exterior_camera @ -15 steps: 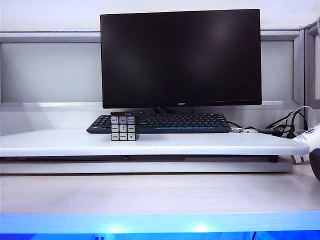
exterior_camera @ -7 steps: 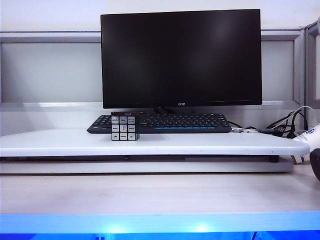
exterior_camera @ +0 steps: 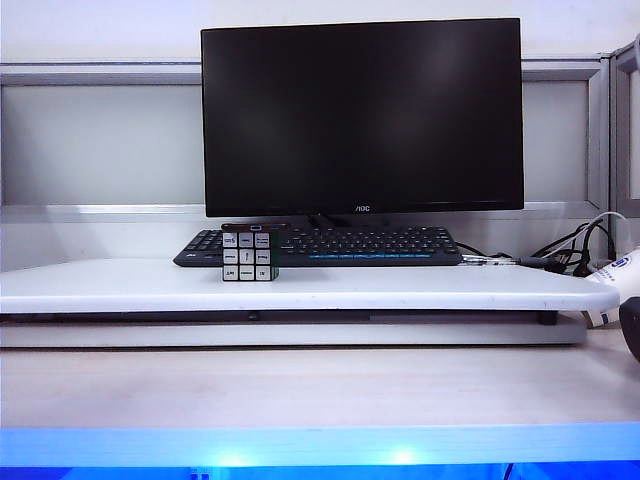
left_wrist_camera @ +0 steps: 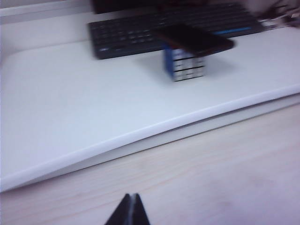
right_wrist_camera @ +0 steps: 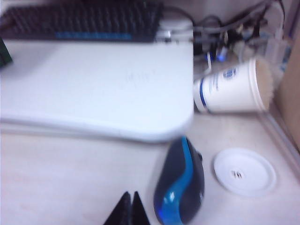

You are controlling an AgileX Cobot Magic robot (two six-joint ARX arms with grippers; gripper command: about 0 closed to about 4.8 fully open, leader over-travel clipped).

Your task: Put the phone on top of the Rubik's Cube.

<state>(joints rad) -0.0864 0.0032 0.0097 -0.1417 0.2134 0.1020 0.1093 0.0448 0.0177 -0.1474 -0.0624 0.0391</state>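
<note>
Phone [exterior_camera: 256, 227] lies flat on top of the Rubik's Cube [exterior_camera: 248, 256], overhanging it, on the raised white board [exterior_camera: 420, 288] just before the keyboard [exterior_camera: 380, 245]. Left claw [left_wrist_camera: 131, 211] and right claw [right_wrist_camera: 128, 208] hang low over the near counter [exterior_camera: 300, 385], both closed and empty, well apart from the cube. Beside the right claw lies a mouse [right_wrist_camera: 181, 190]; the board's near edge has bare room.

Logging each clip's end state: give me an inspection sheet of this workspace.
Surface: white raised board on a pale wood desk.
Job's things: phone lies flat on top of the Rubik's Cube.
Clutter: keyboard, monitor, mouse, tipped paper cup, white disc.
End effectors: left end effector shut, empty, low over the desk; right end effector shut, empty, beside the mouse.
Cables: black bundle at right.
Surroundings: grey partition.
</note>
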